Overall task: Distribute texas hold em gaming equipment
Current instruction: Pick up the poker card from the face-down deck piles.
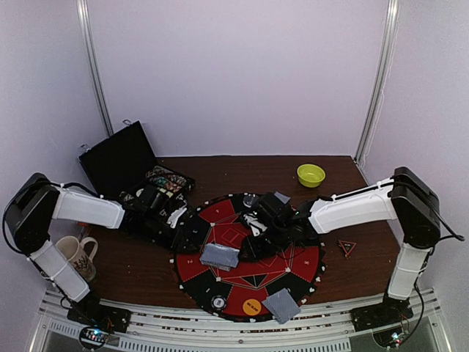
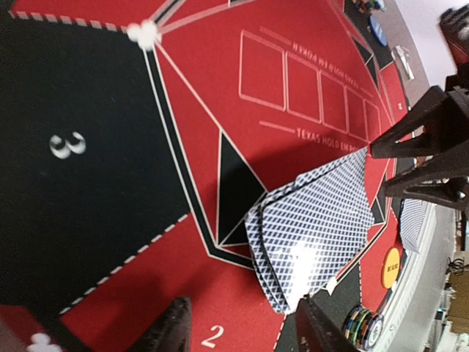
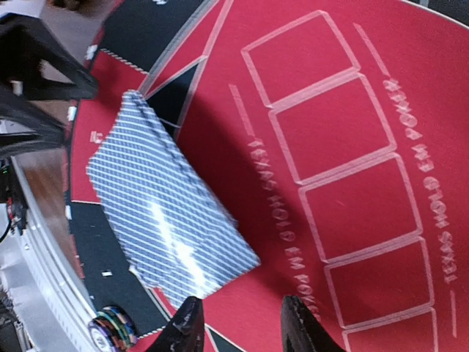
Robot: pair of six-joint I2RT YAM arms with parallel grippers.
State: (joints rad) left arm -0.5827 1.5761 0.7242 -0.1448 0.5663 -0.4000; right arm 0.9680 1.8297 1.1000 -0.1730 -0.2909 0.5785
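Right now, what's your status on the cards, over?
Left gripper open, right gripper open, both at the card pile. Pile lying on the mat, unheld. Nothing blocking.

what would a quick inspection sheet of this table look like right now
surface: brown table under a round red-and-black mat
job's things: card stack mid-mat, second stack at its near edge, orange disc, chip stack
clutter: open case, mug, green bowl, small triangle
left end effector: open, holding nothing, beside the card stack
right end effector: open, holding nothing, across the stack from it
cables: black lead beside right arm
surroundings: pale walls, metal corner rails
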